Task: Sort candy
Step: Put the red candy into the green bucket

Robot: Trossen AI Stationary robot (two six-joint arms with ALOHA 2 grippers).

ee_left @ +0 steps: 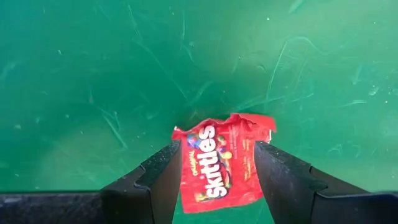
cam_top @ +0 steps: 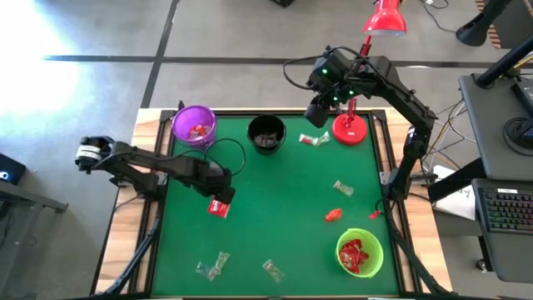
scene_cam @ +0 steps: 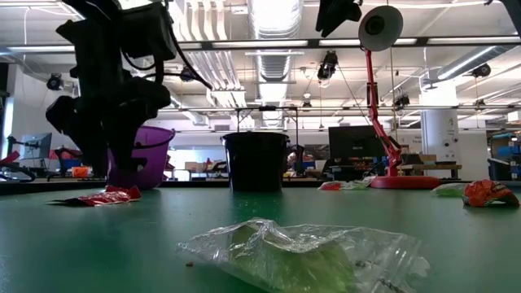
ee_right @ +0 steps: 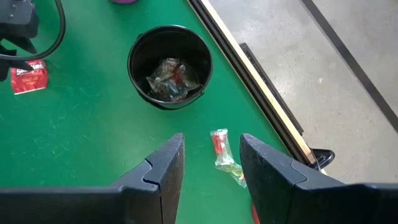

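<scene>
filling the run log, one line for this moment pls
left pincer open astride red skittles packet | right pincer open above clear candy by black bowl

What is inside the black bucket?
The black bucket holds a small heap of wrapped candy, clear wrappers with a bit of red. Anything beneath that heap is covered.

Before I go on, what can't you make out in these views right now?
- Purple bowl contents: low view, its wall and the left arm hide them.
- Green bowl: outside the low view.
- Clear-wrapped candies: high view, too small to identify.
- Skittles packet: high view, upper end behind the left hand.
</scene>
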